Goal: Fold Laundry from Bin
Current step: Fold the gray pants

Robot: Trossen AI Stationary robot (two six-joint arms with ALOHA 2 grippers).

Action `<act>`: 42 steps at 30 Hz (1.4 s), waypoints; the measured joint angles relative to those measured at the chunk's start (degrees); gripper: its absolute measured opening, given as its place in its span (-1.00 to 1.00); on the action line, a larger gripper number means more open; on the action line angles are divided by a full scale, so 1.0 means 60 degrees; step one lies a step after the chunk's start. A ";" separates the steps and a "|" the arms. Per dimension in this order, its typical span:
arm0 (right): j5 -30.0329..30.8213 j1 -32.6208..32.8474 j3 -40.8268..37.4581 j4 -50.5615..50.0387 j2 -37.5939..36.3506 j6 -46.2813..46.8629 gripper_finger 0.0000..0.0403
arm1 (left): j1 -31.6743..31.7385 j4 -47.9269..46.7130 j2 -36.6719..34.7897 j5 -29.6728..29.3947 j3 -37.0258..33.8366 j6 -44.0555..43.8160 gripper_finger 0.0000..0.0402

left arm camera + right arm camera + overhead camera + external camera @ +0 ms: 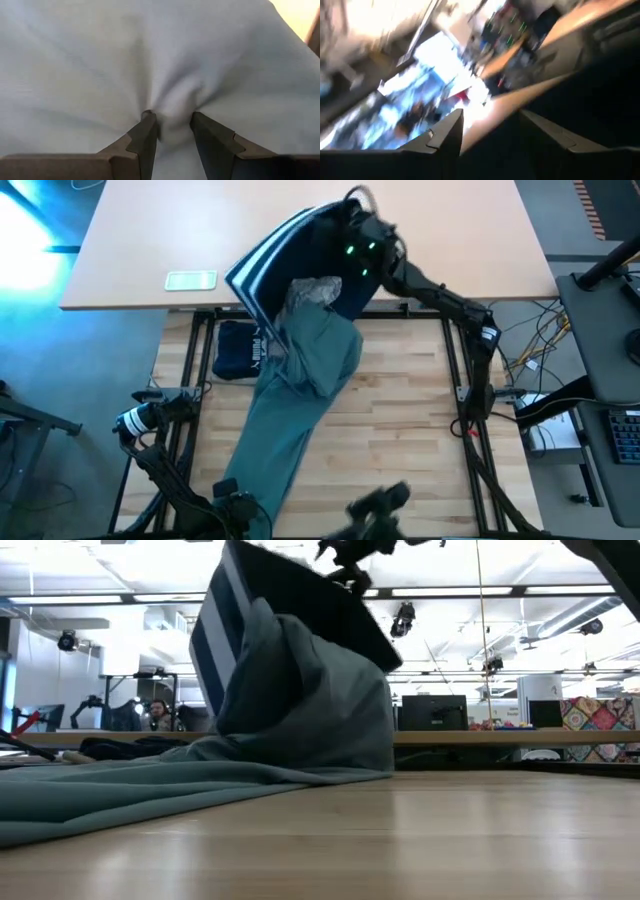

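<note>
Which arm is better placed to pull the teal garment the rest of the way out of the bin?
Left. The left gripper is pinched on the teal garment at the near table edge. The right gripper grips the tipped bin, so it is probably busy.

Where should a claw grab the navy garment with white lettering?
Take the navy garment at its outer edge, on the side away from the teal-green garment, coming straight down. It lies low and neatly folded beside the tipped bin, and the teal cloth borders its other side, so the open side likely gives a cleaner pinch.
</note>
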 joint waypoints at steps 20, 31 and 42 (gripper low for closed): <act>-0.1868 -0.0994 0.0507 -0.4587 -0.0489 -0.4554 -0.09 | -0.0126 -0.0639 0.0129 0.0431 0.0653 -0.0770 -0.42; -0.2073 -0.0768 0.0817 -1.0787 -0.2659 -0.2597 0.07 | -0.0083 -0.0943 0.0036 0.0372 0.0518 -0.0976 -0.42; -0.0942 0.3429 -0.1961 -1.1548 -0.4556 0.2364 0.25 | 0.0123 -0.1227 0.0036 -0.0296 0.0488 -0.0950 -0.42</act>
